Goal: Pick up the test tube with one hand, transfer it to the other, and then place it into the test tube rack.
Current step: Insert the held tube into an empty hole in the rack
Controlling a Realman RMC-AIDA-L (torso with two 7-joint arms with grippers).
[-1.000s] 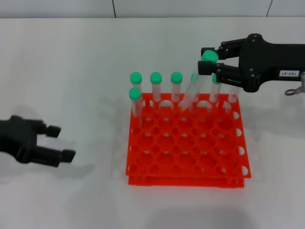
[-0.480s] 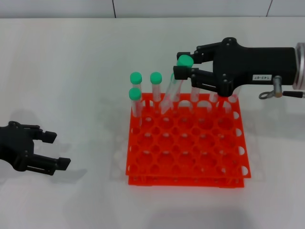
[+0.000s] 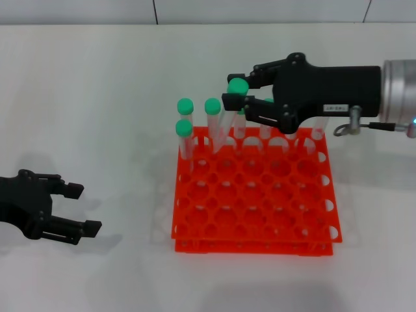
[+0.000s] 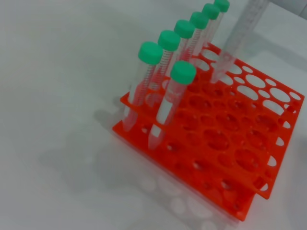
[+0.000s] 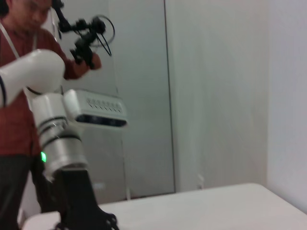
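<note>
My right gripper [image 3: 231, 90], black with a white label, is shut on the green cap of a test tube [image 3: 224, 123]. It holds the tube tilted above the back rows of the orange-red rack [image 3: 253, 246]. The tube's lower end is at the rack's top tier. In the left wrist view the held tube [image 4: 240, 38] slants down to a back hole of the rack [image 4: 168, 165]. Several green-capped tubes [image 3: 186, 107] stand in the back rows. My left gripper [image 3: 84, 208] is open and empty, low over the table left of the rack.
The white table [image 3: 97, 97] ends at a wall at the back. The right wrist view shows my left arm [image 5: 53, 139] with its green light and a person [image 5: 24, 28] standing behind it.
My right gripper has carried the tube leftward along the rack's back rows. My left gripper has stayed open at the lower left, shifting only slightly.
</note>
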